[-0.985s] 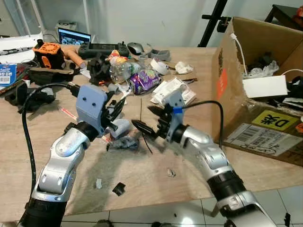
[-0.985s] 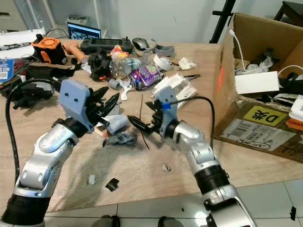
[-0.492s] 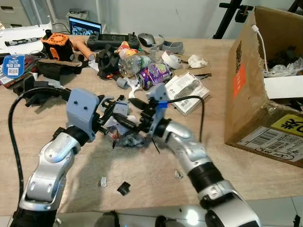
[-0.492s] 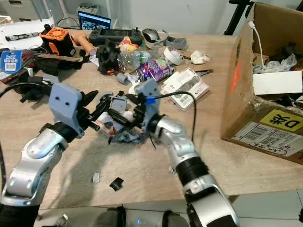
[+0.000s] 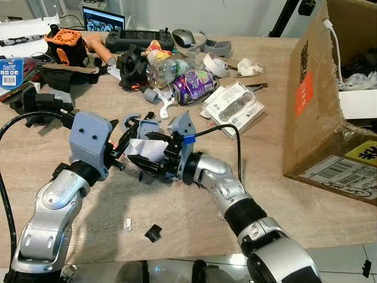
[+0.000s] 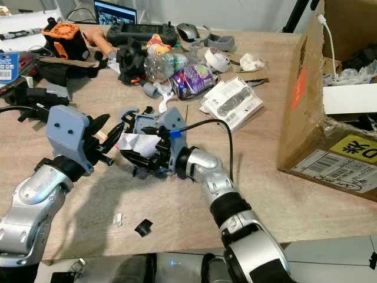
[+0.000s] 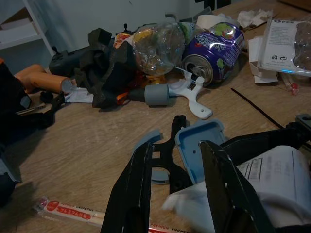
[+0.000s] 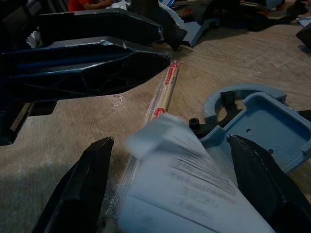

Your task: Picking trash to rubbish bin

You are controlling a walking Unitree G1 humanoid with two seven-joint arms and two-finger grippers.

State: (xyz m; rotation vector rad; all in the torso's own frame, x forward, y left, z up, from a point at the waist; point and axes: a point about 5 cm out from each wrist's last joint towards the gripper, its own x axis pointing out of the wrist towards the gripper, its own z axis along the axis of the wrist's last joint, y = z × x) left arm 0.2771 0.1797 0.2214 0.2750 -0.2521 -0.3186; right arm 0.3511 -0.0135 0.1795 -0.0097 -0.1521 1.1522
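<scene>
A white printed paper slip (image 5: 143, 150) is seen near the centre of the frame, on the wooden table (image 5: 306, 206), between the two black fingers of the right gripper (image 5: 150, 158), which are spread wide on either side of it. In the right wrist view the same paper fills the space between the fingers (image 8: 77, 194), its edge blurred. The left gripper (image 5: 121, 147) is placed just to the left of the paper, its fingers parted and pointing at it; nothing is gripped by it. In the left wrist view the paper is seen partly behind the right finger.

Just behind the paper a light blue plastic part (image 5: 146, 127) is lying, and a wrapped pair of chopsticks (image 8: 163, 92) is seen on the table beside it. Under the right gripper a grey crumpled scrap is partly hidden. Toward the lower left of the frame, a small white scrap (image 5: 128, 224) and a small black scrap (image 5: 152, 233) are lying apart on the table.

Further back, at upper centre, a crushed purple can (image 5: 192, 94), a clear plastic bottle (image 5: 166, 69), a blister pack (image 5: 232, 106) and a roll of tape (image 5: 216, 63) are clustered together. An orange device (image 5: 66, 47) and a laptop (image 5: 102, 19) are seen at upper left. A cardboard box (image 5: 318, 106) is standing at the right edge.
</scene>
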